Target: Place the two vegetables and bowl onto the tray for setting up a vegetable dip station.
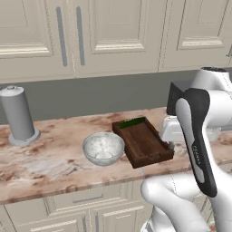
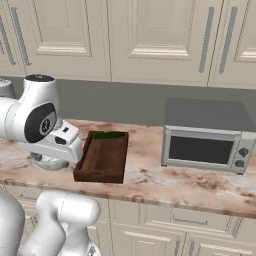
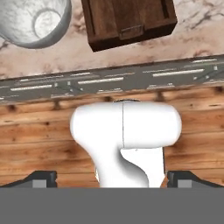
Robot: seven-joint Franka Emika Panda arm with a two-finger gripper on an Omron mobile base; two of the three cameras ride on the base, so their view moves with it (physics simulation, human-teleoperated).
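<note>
Inspection of the left base view found the tray (image 1: 146,146) lying on the marbled counter (image 1: 50,163), set at an angle, with the dark-green vegetable (image 1: 132,123) resting inside it against the far short rim. The bowl (image 1: 103,147) stood upright on the counter just beside the tray's left long side, apparently not touching it. A grey cylindrical canister (image 1: 18,115) stood well apart on the counter's left end. The arm rose at the lower right and blocked the tray's right side.

The right base view showed the same tray (image 2: 103,161) with the green vegetable (image 2: 109,135) along its far end. A toaster oven (image 2: 206,142) sat on the counter (image 2: 150,180) to the tray's right, well apart from it. The robot's arm covered most of the bowl (image 2: 47,162), of which only a lower edge showed.

The hand view looked down past the counter's front edge. The gripper (image 3: 112,179) had its jaws spread wide, its fingertips (image 3: 41,178) far apart at the bottom corners, with nothing held between them. The tray's near short end (image 3: 129,24) with its handle cut-out and part of the bowl (image 3: 33,19) appeared at the top, both on the counter.
</note>
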